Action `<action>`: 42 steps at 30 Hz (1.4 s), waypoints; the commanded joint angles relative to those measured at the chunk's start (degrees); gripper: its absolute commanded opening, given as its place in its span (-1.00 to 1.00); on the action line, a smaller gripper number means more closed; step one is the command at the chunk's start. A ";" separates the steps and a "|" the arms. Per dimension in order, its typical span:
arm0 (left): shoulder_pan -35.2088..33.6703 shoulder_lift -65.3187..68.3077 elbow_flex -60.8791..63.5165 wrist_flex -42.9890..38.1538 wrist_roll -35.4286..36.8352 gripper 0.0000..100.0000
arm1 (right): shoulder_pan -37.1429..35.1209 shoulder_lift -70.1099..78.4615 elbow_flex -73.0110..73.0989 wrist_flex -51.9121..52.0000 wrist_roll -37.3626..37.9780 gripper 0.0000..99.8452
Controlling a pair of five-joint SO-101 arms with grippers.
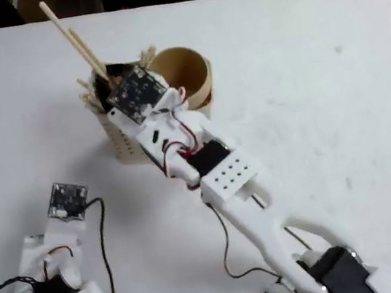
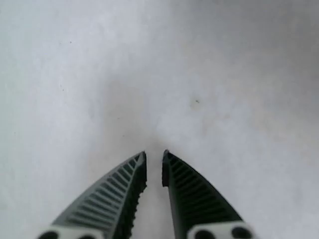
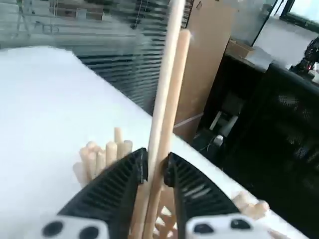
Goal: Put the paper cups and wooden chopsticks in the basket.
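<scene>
nearly done: loose chopsticks in basket, paper cup in or against it (can't tell), right gripper clamped on chopstick pair over basket, left gripper near-closed, empty.

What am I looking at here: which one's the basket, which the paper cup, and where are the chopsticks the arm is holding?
basket point(image 1: 122, 141): high view, on its white perforated side wall.
paper cup point(image 1: 194, 74): high view, on its brown inner wall.
chopsticks point(image 3: 164, 94): right wrist view, midway along the wooden shafts.
</scene>
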State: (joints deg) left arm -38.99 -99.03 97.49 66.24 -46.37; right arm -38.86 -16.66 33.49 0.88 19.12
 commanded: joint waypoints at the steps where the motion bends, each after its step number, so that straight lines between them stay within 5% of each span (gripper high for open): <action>1: 0.66 0.40 -0.18 0.44 0.09 -0.85 | 1.54 -4.44 1.14 6.29 -0.62 -0.89; 7: 0.66 0.40 -0.18 0.44 0.09 -0.85 | 1.36 -15.60 1.85 15.69 -0.62 -0.57; 16: 0.92 0.22 -0.18 0.18 -0.26 -0.84 | 1.10 -33.54 1.93 32.75 -0.26 -0.97; 23: 4.09 0.04 -0.26 -3.78 0.00 -0.84 | 1.54 -52.53 10.55 56.84 -0.18 -0.97; 28: 11.12 0.04 -0.35 -7.03 0.26 -0.84 | 7.43 -69.93 27.60 62.02 -0.09 -0.97; 35: 19.03 -0.04 -0.35 -9.32 22.68 -0.84 | 27.12 -86.64 42.20 62.11 7.47 -0.97; 39: 23.16 -0.04 -0.26 -11.25 33.85 -0.84 | 31.96 -84.62 50.02 60.88 8.35 -0.97; 42: 26.51 0.13 -0.18 -10.73 35.69 -0.84 | 33.63 -86.55 54.59 60.35 8.35 -0.97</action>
State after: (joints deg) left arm -16.92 -99.03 97.49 56.57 -15.16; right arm -7.47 -101.85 85.71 62.59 26.59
